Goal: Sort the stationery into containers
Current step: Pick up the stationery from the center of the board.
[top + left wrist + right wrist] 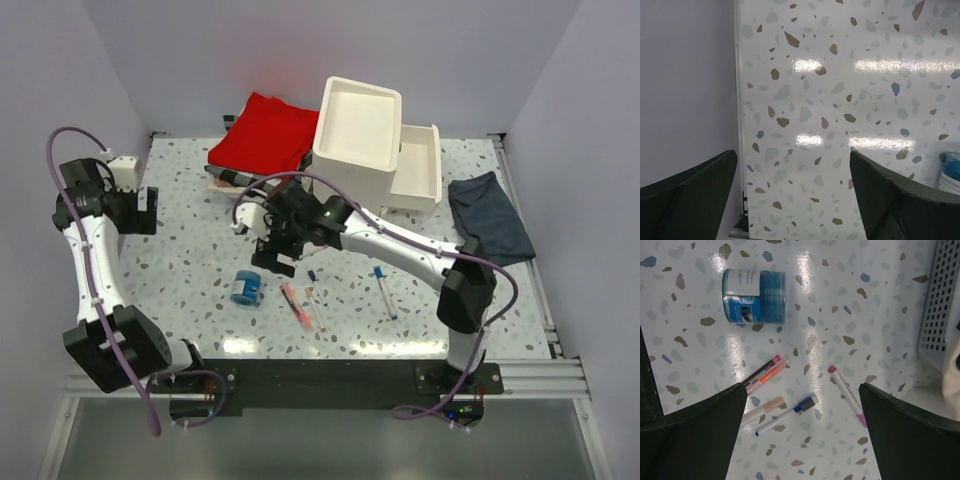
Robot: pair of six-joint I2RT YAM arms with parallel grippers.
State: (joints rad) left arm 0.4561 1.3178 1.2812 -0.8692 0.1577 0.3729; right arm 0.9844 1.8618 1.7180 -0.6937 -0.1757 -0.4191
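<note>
The right gripper (801, 390) is held spread and empty above the blue-capped pen (786, 416), the blue jar at eleven o'clock. The drawer unit (358, 150) is seen at one o'clock in the top view. The crowded orange-red marker (771, 371) could be pinched along.

A lab test cell: plain pale walls (300, 50) enclose a speckled tabletop (180, 270) on aluminium framing (530, 378).
</note>
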